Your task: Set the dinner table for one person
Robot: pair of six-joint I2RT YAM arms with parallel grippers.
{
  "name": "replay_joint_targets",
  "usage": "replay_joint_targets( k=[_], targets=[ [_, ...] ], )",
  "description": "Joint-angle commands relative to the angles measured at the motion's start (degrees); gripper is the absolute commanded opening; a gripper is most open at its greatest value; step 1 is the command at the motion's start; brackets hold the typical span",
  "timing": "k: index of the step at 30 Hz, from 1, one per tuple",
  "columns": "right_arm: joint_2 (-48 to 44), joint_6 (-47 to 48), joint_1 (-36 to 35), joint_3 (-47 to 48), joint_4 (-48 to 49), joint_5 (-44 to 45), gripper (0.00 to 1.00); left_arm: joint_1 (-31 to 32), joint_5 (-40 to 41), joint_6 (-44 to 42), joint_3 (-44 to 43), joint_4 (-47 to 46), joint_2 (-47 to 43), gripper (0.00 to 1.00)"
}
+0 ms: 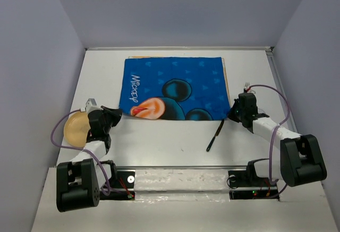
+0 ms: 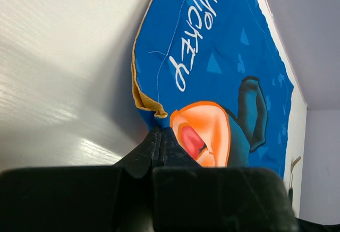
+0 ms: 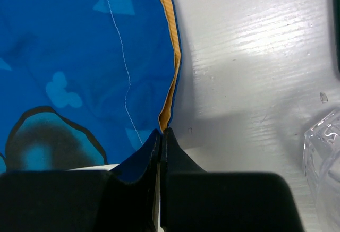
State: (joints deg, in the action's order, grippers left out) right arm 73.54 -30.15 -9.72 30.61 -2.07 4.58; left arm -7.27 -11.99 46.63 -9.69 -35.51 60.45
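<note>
2 grippers meet the blue Mickey-print placemat in the top view, 1 at each near corner. The placemat is spread out, its near edge held up off the table, at the far middle of the dinner table, the white tabletop that fills this view from the arm bases to the back wall. The left gripper sits at the near-left corner of the cloth and the right gripper at the near-right corner. A tan dish rests on the table on the left, just beside the left arm and partly hidden by it. A thin dark utensil lies tilted on the bare table in front of the placemat, near the right gripper but apart from it.

Left wrist view: the 2 black fingers are pressed together, pinching the placemat's corner at their tips. Just beyond the tips the cloth edge curls up and shows a tan underside. White tabletop spreads to the left of the cloth.

Right wrist view: the 2 fingers are likewise pressed together on the cloth's corner, where a yellow-orange edge strip runs down to the tips. Blue fabric lies to their left and bare white table to their right. A clear plastic object stands at the right edge, only partly in view.
</note>
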Motion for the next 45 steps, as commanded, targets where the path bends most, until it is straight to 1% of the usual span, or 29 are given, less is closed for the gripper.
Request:
replay_joint_targets(
  k=[1, 6, 9, 11, 12, 15, 16, 17, 18, 19, 20, 21, 22, 23, 24, 25, 26, 27, 28, 29, 30, 34, 36, 39, 40, 41, 42, 43, 45],
  targets=[
    [-2.9, -3.3, 0.4, -1.4, 0.4, 1.0, 0.00, -0.6, 1.5, -2.5, 1.0, -1.7, -1.8, 0.00],
    [-7.0, -5.3, 0.4, -3.2, -0.6, 3.1, 0.02, -0.6, 2.2, -2.3, 2.2, -0.6, -4.5, 0.00],
    [-7.4, -6.1, 0.4, -3.5, -1.1, 3.1, 0.02, -0.7, 3.1, -2.5, 3.4, 0.4, -5.9, 0.01],
    [-7.1, -6.1, 0.4, -3.6, -1.1, 3.0, 0.03, -0.7, 3.0, -2.7, 3.4, 1.4, -7.4, 0.06],
    [-7.1, -6.2, 0.4, -3.6, -1.1, 3.0, 0.03, -0.7, 3.4, -2.6, 3.5, 1.8, -8.1, 0.14],
    [-7.1, -6.2, 0.4, -3.6, -1.2, 3.4, 0.09, -0.8, 2.9, -2.6, 3.8, 2.0, -8.7, 0.20],
    [-7.1, -6.3, 0.4, -3.6, -1.2, 3.5, 0.11, -0.7, 2.9, -2.5, 4.0, 2.3, -9.1, 0.26],
    [-7.0, -6.2, 0.4, -3.5, -1.2, 3.5, 0.18, -0.7, 3.0, -2.5, 4.0, 2.5, -9.4, 0.31],
    [-6.9, -6.0, 0.4, -3.4, -1.2, 3.2, 0.22, -0.8, 2.8, -2.2, 4.0, 2.5, -9.9, 0.42],
    [-6.7, -5.7, 0.4, -2.8, -1.4, 2.5, 0.31, -0.7, 2.3, -2.1, 3.8, 2.7, -10.3, 0.48],
    [-6.7, -5.1, 0.4, -2.7, -1.7, 2.2, 0.38, -0.7, 2.1, -1.8, 3.6, 3.2, -10.7, 0.55],
    [-6.8, -4.6, 0.4, -2.3, -2.0, 1.9, 0.41, -0.7, 1.9, -1.6, 3.3, 3.8, -12.0, 0.68],
    [-7.8, -4.0, 0.4, -1.7, -2.2, 1.1, 0.50, -0.8, 1.5, -1.0, 2.2, 5.4, -12.9, 0.75],
    [-8.5, -3.4, 0.4, -1.1, -2.8, 0.9, 0.55, -0.7, 1.9, -0.8, 1.3, 7.0, -13.9, 0.90],
    [-9.4, -3.2, 0.4, -0.4, -3.6, 0.8, 0.56, -0.7, 2.6, -0.7, 0.3, 8.9, -15.2, 0.96],
    [-10.5, -3.2, 0.4, 0.3, -5.4, 0.9, 0.63, -0.7, 3.8, -0.8, -2.1, 12.3, -17.9, 0.99],
    [-11.7, -3.0, 0.4, 0.9, -6.2, 0.9, 0.68, -0.7, 4.5, -1.1, -3.4, 14.0, -19.2, 0.99],
    [-14.3, -2.6, 0.4, 1.9, -6.7, 0.7, 0.71, -0.7, 5.2, -1.4, -4.6, 15.6, -20.5, 0.99],
    [-15.4, -2.5, 0.4, 2.5, -7.9, 0.6, 0.80, -0.7, 5.8, -1.6, -7.2, 17.1, -22.7, 0.99],
    [-16.5, -2.4, 0.4, 3.0, -8.5, 0.7, 0.81, -0.8, 6.9, -2.3, -8.3, 19.9, -23.6, 0.99],
    [-18.2, -2.1, 0.4, 3.6, -8.9, 0.6, 0.82, -0.7, 7.3, -2.6, -9.4, 21.3, -24.5, 0.99],
    [-20.4, -1.0, 0.4, 5.7, -9.4, -2.4, 0.84, -0.7, 9.6, -4.9, -14.8, 27.3, -28.7, 0.99],
    [-20.3, -0.7, -0.2, 6.0, -9.0, -3.7, 0.84, -0.7, 11.4, -5.5, -15.4, 30.9, -29.5, 0.99],
    [-19.6, -0.9, -4.9, 6.0, -7.1, -4.1, 0.84, -0.7, 16.0, -6.4, -15.7, 36.5, -29.5, 0.99],
    [-19.1, -1.0, -7.7, 6.0, -6.6, -4.1, 0.84, -0.7, 18.2, -7.2, -16.0, 39.0, -28.9, 0.99],
    [-18.1, -1.0, -9.4, 6.0, -5.9, -3.4, 0.84, -0.8, 23.5, -7.3, -16.5, 41.5, -28.7, 0.99],
    [-17.4, -0.9, -11.0, 6.4, -5.8, -2.9, 0.84, -0.7, 25.9, -6.2, -16.6, 45.4, -28.8, 0.99],
    [-16.1, -0.8, -14.1, 6.6, -5.3, -2.0, 0.84, -0.6, 26.8, -4.9, -16.8, 46.4, -29.3, 0.99],
    [-15.2, -0.8, -16.2, 6.8, -4.9, -1.5, 0.85, -0.7, 28.9, -2.7, -17.3, 48.3, -29.9, 0.99]
  ],
)
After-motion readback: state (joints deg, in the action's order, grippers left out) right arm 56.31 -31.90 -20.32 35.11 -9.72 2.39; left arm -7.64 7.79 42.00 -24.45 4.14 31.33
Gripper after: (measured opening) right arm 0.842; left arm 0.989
